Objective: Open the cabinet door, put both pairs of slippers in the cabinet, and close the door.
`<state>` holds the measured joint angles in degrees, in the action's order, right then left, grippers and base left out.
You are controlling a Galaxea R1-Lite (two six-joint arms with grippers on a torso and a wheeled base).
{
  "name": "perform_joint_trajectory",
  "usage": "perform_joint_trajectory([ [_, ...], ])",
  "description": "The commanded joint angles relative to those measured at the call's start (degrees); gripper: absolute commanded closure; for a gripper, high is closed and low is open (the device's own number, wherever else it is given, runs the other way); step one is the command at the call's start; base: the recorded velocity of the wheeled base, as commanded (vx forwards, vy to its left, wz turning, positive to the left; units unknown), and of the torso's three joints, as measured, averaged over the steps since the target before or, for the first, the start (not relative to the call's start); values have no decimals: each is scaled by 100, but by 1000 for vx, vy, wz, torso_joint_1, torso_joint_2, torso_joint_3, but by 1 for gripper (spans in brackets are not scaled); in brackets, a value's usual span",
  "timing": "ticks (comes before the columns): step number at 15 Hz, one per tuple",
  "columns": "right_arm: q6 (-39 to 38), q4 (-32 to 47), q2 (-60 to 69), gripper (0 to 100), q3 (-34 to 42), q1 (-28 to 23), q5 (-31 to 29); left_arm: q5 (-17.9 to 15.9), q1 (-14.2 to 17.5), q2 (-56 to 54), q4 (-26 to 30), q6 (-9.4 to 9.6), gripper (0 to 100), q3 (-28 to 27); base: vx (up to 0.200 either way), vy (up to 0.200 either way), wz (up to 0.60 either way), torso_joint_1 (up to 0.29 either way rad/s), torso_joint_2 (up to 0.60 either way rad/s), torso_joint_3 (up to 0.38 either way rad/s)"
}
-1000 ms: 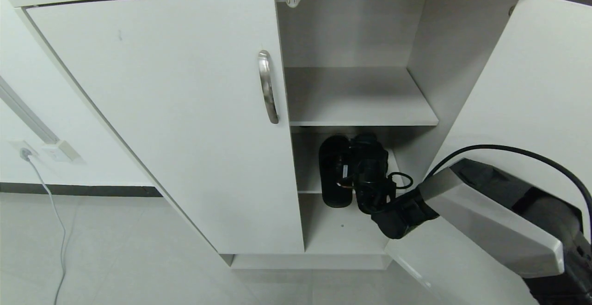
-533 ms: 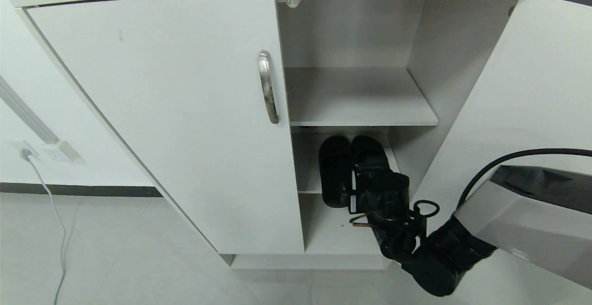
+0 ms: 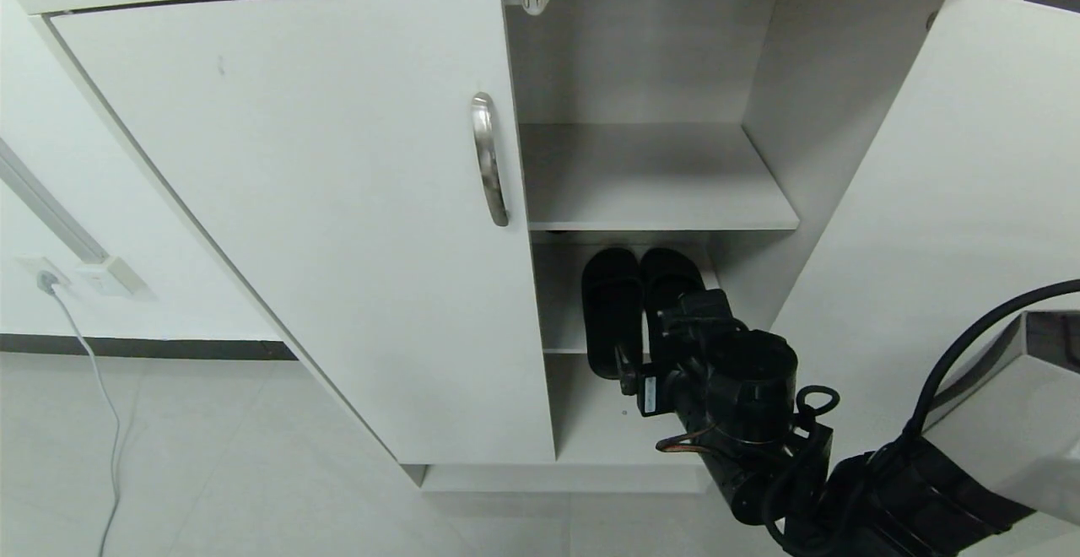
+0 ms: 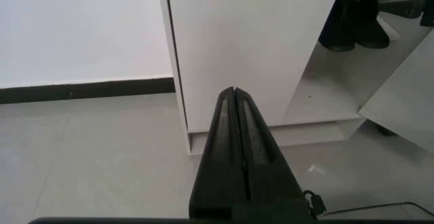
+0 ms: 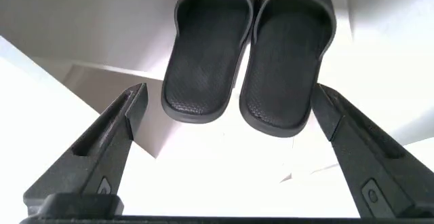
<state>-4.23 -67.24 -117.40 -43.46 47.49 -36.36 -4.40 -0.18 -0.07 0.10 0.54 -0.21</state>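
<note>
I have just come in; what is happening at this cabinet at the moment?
The robot is working at the white cabinet; its right door stands open, its left door is shut. One pair of black slippers lies on the lower shelf, heels past the edge. The right gripper is open in front of them, holding nothing. The left gripper is shut, low over the floor.

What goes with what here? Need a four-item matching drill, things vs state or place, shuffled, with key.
Things:
1. left door
2. right door
3. black slippers
4. left tool

States or places:
A. swung open
B. fingers pressed together
C. on the lower shelf
D. closed flat

Pairs: 1-D, 2-A, 3-C, 4-B
</note>
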Motion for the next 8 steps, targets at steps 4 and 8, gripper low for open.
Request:
perform_joint_trajectory([
  [4,1,1,94,0,48,41,7,1,1,7,-1,-1,100,3,-200,0,0,2,4,-1],
  [8,1,1,94,0,57,41,7,1,9,7,-1,8,100,3,-100,0,0,-4,1,0],
])
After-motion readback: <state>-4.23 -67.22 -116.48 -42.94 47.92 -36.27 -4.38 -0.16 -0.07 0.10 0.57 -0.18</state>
